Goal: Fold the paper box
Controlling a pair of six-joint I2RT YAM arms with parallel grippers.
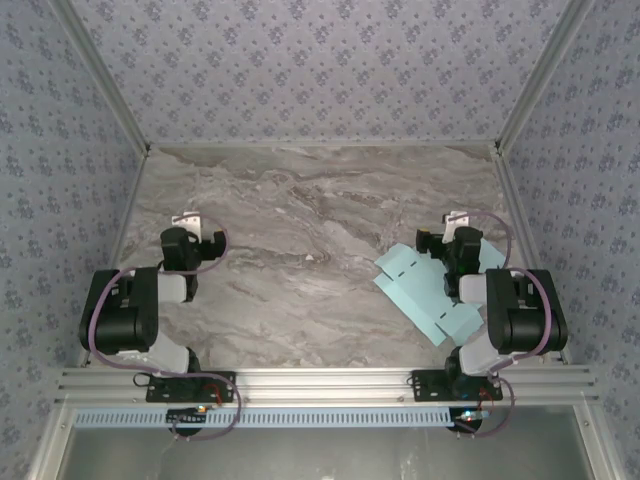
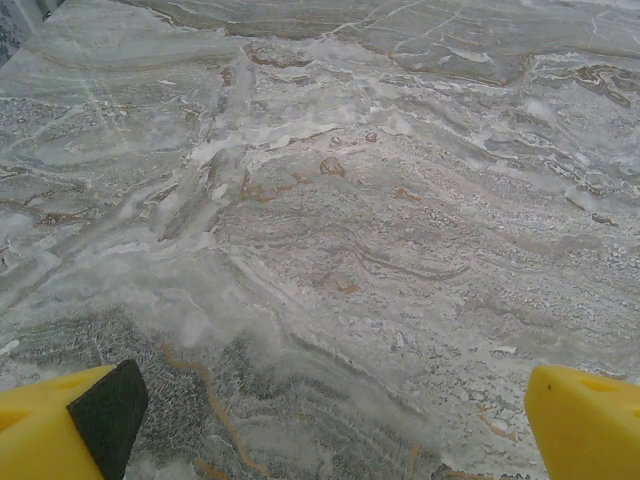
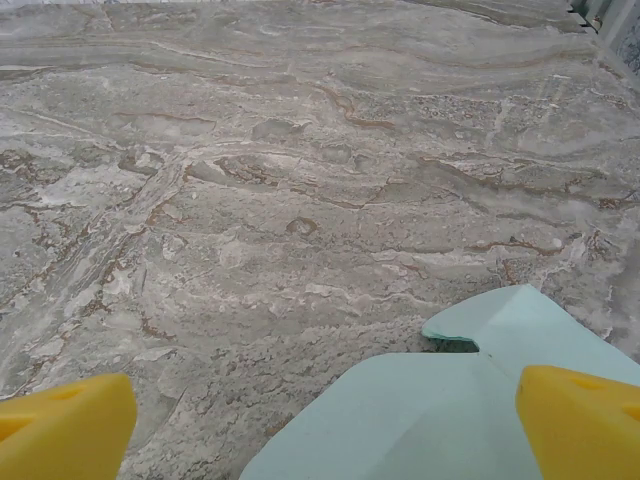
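None of the folding looks done yet; the paper box (image 1: 425, 290) lies as a flat cut-out on the marble table (image 1: 300, 210), flaps splayed, at the right side near the front rail and partly beneath the right arm; the right gripper (image 3: 320, 430) hangs over its far edge, fingers spread wide, pinching nothing; the left gripper (image 2: 330, 425) hovers well apart over bare stone, fingers just as wide and empty; every crease and tuck, I'd judge, is yet to come.

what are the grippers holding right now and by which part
Nothing is held. The left gripper and right gripper are both open; the paper box lies flat below the right one, ungripped.
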